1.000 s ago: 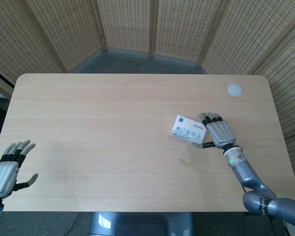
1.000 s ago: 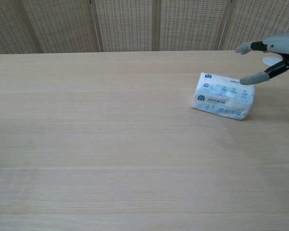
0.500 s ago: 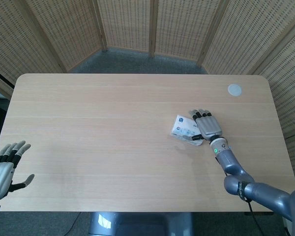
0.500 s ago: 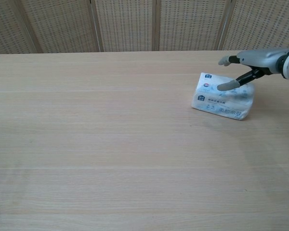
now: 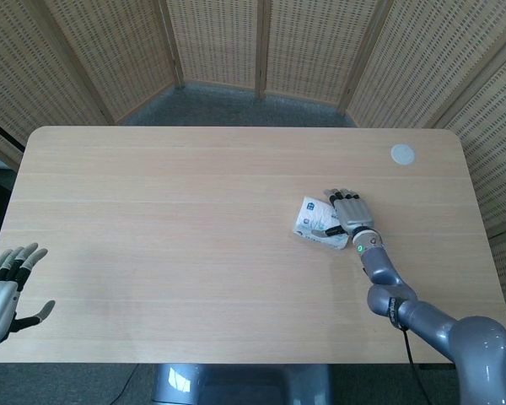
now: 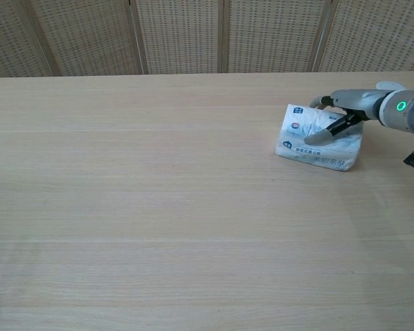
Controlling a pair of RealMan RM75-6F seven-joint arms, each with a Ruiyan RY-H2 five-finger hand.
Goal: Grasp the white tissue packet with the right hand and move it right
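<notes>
Left hand point(image 5: 2, 295), grey metal with black-jointed fingers, hangs off the near-left corner of the pale wood-grain table point(image 5: 169, 219), fingers spread and holding nothing; head view only. Soft, crinkled white plastic tissue packet point(image 5: 314, 224) with blue print lies right of centre. Right hand point(image 5: 347, 217) lies flat on the packet's right part, thumb across the top, fingers not clamped. Chest view shows the thumb resting on the wrapper. Small white round disc point(image 5: 402, 153) lies far right, in both views.

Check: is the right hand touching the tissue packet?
Touching. Chest view shows the right hand laid over the tissue packet, its thumb on the front face.
</notes>
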